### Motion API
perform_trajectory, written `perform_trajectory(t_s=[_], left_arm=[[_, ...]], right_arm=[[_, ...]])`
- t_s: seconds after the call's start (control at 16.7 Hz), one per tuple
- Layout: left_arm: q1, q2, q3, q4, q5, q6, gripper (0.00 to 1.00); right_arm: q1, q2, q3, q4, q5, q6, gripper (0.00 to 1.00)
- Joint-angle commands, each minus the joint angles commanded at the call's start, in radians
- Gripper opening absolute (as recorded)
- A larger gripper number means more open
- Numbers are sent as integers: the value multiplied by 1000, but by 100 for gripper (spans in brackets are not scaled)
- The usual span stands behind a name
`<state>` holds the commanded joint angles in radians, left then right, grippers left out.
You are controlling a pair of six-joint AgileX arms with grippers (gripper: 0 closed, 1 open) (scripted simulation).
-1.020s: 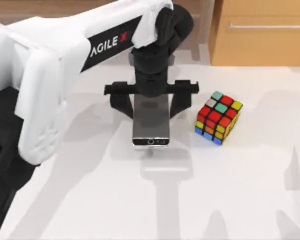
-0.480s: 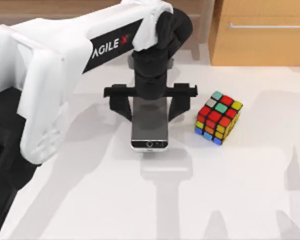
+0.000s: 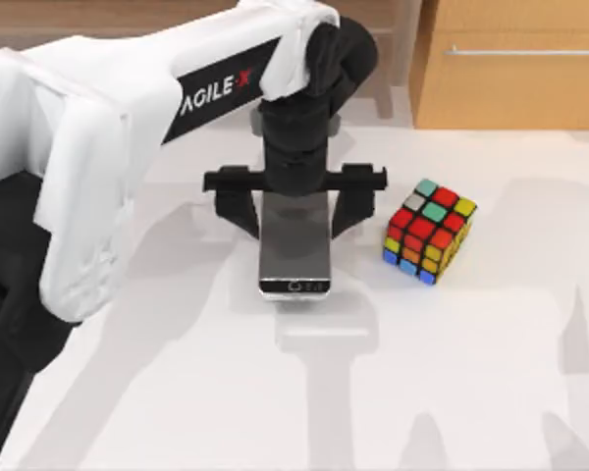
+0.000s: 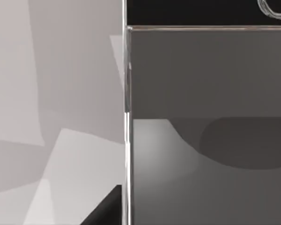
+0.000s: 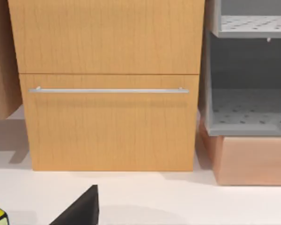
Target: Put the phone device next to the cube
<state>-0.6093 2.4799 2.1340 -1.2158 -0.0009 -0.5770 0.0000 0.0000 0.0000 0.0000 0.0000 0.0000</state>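
Your left gripper (image 3: 295, 212) has barely moved over the last second; the phone (image 3: 295, 251) has only drifted a touch under it, so you look to be at the set-down, not the carry. The phone sits just left of the cube (image 3: 429, 232), apart from it, button end toward the near edge of the desk (image 3: 491, 392). The fingers (image 3: 238, 208) stand wide, one off each long side of the phone's far half, clear of its rim on the left. The left wrist view looks straight down on the glossy screen. Placement looks good; I'd judge release done.
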Motion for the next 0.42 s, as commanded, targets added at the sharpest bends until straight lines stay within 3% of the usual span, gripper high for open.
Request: perform_trajectory(t_s=[0.12, 0.42], left_arm=[[0, 0, 0, 0, 0, 0, 100], [0, 0, 0, 0, 0, 0, 100]], right_arm=[[0, 0, 0, 0, 0, 0, 100], [0, 0, 0, 0, 0, 0, 100]])
